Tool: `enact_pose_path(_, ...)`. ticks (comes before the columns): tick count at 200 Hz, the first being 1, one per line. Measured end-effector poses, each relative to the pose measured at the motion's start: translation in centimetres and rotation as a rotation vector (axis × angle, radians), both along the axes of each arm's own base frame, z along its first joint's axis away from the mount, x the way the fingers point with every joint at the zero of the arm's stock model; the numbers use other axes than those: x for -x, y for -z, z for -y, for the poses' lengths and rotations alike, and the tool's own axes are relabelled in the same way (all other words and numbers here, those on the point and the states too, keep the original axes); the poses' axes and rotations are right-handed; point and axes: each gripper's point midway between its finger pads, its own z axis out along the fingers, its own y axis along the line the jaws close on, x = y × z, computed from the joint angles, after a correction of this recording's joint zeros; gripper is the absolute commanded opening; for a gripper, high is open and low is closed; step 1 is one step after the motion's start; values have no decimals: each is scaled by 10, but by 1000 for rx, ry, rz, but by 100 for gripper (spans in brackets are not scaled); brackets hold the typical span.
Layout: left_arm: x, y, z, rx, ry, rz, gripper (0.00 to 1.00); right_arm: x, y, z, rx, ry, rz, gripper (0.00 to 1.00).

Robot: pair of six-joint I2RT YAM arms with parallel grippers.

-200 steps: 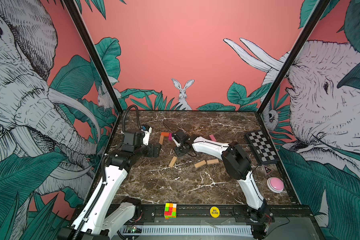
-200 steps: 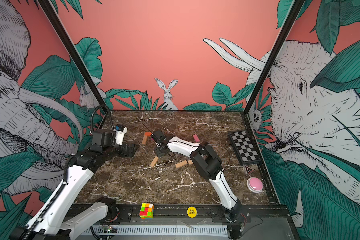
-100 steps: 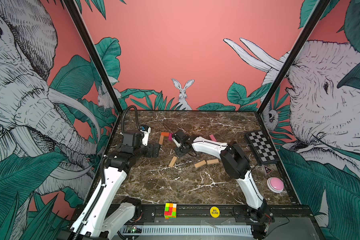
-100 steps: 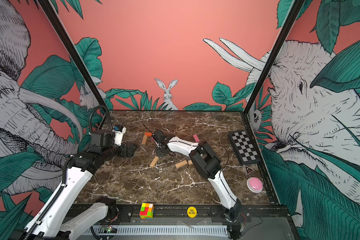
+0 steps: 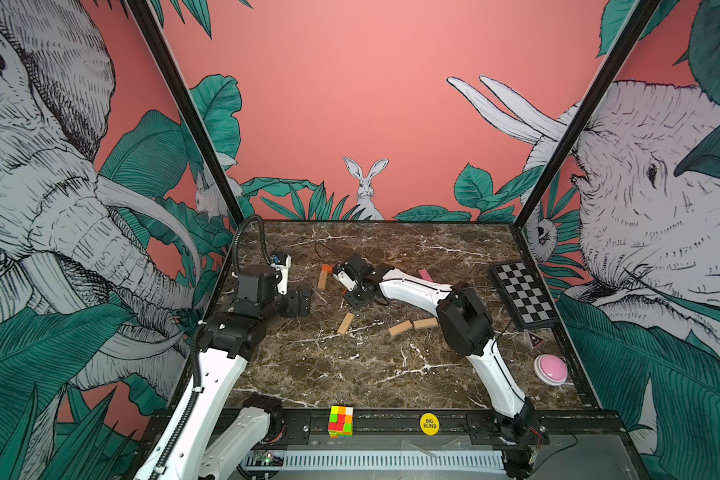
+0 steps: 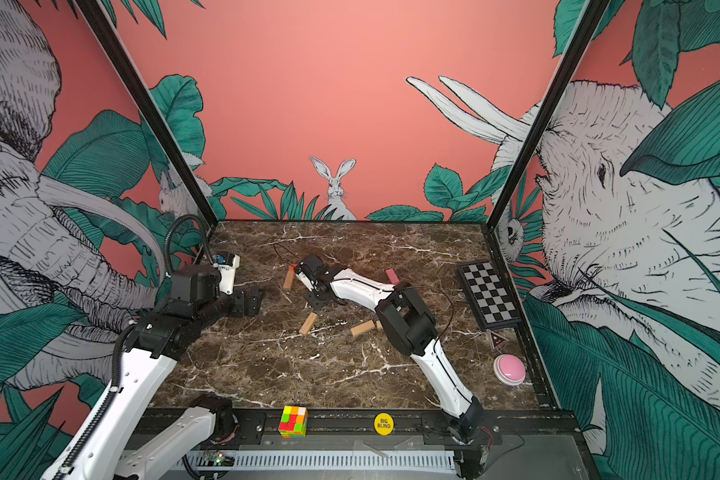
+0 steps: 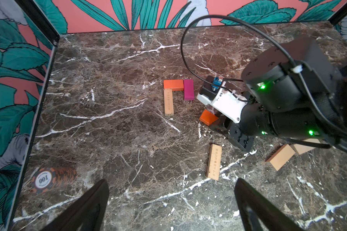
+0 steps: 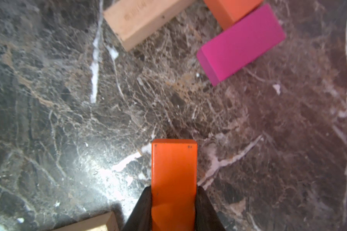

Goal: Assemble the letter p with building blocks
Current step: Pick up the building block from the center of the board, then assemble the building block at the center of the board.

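1. Right jaws clench an orange block (image 8: 173,170), its long axis pointing straight ahead of them.
2. Ahead on the surface (image 8: 68,100), the gap between tan brick (image 8: 140,18) and magenta brick (image 8: 240,42) is likely its slot.
3. Left jaws gape empty, farther off.

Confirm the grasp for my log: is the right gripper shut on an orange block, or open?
Shut on an orange block: in the right wrist view, the right gripper's fingers press both its long sides.

right wrist | orange block (image 8: 173,170): near end cut off | tan block (image 8: 96,223): mostly cut off (corner only)
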Motion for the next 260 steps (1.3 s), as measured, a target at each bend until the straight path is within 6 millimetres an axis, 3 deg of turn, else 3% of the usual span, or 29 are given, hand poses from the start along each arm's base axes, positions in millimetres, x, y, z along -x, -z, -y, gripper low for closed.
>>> enact_pose_path(42, 19, -7, -12, 6, -41, 50, 99, -7, -3, -16, -14, -103, 27, 18)
enact_pose_path(104, 30, -19, -15, 23, -44, 115, 99, -24, 0, -37, -11, -215, 57, 18)
enact_pose_path(165, 44, -26, -16, 49, -33, 172, 99, -33, 6, -41, 24, -283, 81, 19)
enact_pose_path(260, 42, -16, -3, 78, 30, 124, 99, -42, 9, -45, 61, -356, 124, 19)
